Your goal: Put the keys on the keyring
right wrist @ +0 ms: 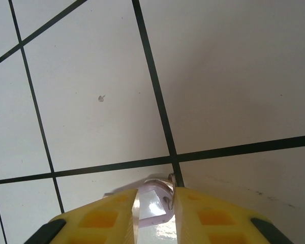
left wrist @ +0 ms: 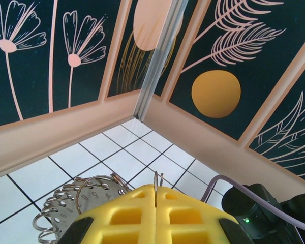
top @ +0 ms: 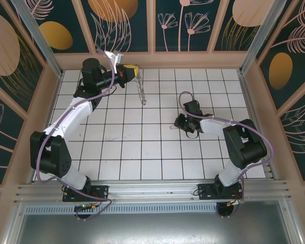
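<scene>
At the back left my left gripper (top: pixel 133 68) is raised off the floor and shut on the keyring (top: pixel 140 89), which hangs below it. In the left wrist view the yellow fingers (left wrist: pixel 127 216) pinch the thin ring wire (left wrist: pixel 156 180), and the fringe of small metal rings (left wrist: pixel 73 203) bunches to the left. My right gripper (top: pixel 177 125) is low over the tiles right of centre. The key's pale lilac tag (right wrist: pixel 155 206) lies on the floor between its fingers, which are still closing, with a bit of metal at the right pad. The key (top: pixel 173 126) shows just left of the fingertips.
White tiles with black grid lines cover the floor (top: pixel 142 147). Pale wooden walls (top: pixel 152 60) box it in on three sides, with a metal post (left wrist: pixel 160 61) in the back corner. The right arm's purple cable (top: pixel 185 96) loops above its wrist.
</scene>
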Controlling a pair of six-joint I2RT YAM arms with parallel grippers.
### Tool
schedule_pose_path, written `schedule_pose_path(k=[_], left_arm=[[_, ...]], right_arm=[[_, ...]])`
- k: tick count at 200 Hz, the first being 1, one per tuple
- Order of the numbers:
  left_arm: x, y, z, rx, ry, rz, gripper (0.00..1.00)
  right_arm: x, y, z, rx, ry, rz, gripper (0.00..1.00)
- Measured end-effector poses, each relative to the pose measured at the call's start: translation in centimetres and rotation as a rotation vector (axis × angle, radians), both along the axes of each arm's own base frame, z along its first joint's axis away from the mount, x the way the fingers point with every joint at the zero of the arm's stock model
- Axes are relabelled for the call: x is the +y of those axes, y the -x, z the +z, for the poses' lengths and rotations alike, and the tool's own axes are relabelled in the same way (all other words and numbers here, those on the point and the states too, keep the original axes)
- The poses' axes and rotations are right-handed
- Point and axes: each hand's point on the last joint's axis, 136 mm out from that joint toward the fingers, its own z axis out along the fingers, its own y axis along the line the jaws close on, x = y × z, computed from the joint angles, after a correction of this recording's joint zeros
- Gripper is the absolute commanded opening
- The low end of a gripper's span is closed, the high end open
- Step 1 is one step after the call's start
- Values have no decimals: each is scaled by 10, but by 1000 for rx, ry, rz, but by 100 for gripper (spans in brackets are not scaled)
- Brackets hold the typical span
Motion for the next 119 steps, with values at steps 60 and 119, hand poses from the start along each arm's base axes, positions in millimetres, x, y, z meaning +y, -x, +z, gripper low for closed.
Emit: schedule_pose_path(k=[60,119], left_arm=[[0,0,-1,-1,1,-3,0],[0,1,-1,-2,0,-3,0]], right_arm=[[-3,1,-11,23,20,-15,8],[-3,-2,-9,10,14,-22,4]])
